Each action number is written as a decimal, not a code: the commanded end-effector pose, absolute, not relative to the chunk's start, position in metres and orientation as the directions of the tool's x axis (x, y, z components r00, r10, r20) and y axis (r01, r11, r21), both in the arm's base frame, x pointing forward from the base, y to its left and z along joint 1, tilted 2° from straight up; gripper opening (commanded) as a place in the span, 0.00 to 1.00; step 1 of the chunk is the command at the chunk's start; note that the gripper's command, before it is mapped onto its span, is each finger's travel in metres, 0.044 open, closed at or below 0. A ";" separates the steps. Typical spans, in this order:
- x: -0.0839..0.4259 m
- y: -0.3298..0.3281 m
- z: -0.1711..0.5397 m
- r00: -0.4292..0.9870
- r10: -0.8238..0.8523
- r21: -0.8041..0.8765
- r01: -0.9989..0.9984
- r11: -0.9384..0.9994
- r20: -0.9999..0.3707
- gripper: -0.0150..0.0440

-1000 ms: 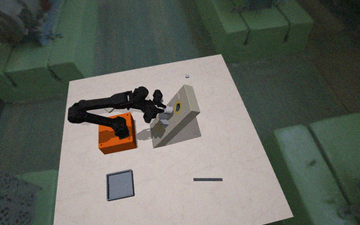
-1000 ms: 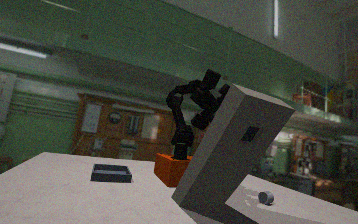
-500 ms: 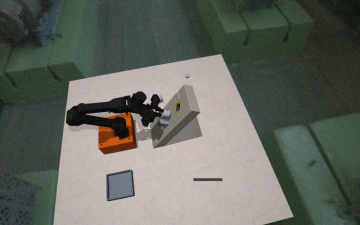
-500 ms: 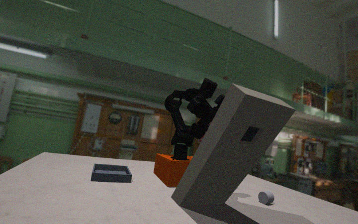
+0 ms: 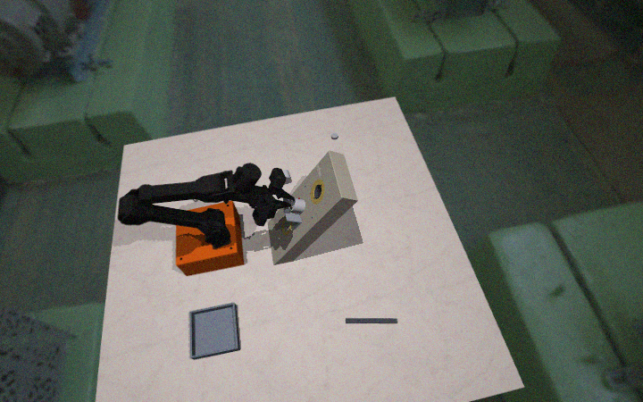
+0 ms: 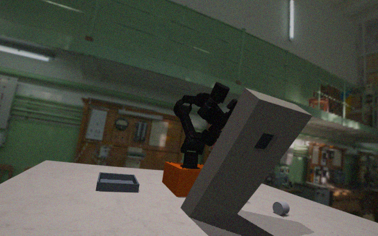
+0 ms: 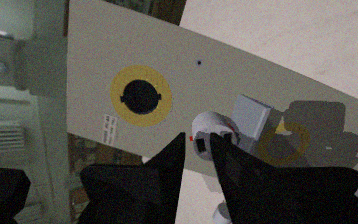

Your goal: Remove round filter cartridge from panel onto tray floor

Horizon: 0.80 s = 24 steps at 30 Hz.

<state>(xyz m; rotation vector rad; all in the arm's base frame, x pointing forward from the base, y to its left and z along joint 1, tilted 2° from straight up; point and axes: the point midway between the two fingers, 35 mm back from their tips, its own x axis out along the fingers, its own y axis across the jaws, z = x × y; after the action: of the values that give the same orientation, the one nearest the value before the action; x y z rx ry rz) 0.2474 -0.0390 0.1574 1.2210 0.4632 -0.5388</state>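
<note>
The round filter cartridge (image 5: 298,205) (image 7: 205,122) is out of the panel (image 5: 328,167) (image 6: 237,164) (image 7: 92,55), whose upper yellow-ringed socket (image 5: 317,191) (image 7: 140,96) is empty. Both slots on its face show in the wrist view. My gripper (image 5: 291,203) (image 7: 197,136) is slightly open. One fingertip overlaps the cartridge face in the wrist view and the other is off its left side, so neither sits in a slot and it is not gripped. Whether a finger touches it cannot be told. The tray (image 5: 213,330) (image 6: 116,188) is empty. The exterior view shows the cartridge hidden behind the panel.
A light grey block (image 5: 291,220) (image 7: 250,117) stands out from the panel beside a lower yellow ring (image 7: 285,159). A grey cylinder (image 6: 281,207) lies beside the panel. The orange base (image 5: 209,245) (image 6: 181,179) and a dark strip (image 5: 371,320) are also there.
</note>
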 end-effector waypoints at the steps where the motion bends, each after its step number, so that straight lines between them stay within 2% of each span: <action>1: 0.245 -0.038 0.153 0.792 -0.137 0.752 0.609 0.254 -0.595 0.44; 9: 0.279 -0.043 0.215 0.793 -0.138 0.753 0.607 0.254 -0.593 0.44; 13: 0.283 -0.044 0.221 0.793 -0.138 0.753 0.607 0.254 -0.593 0.44; 24: 0.280 -0.043 0.294 0.801 -0.140 0.762 0.597 0.251 -0.582 0.93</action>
<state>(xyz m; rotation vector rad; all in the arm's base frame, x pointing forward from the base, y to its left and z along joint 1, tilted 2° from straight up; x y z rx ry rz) 0.2818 -0.0431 0.2816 1.2228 0.4333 -0.5145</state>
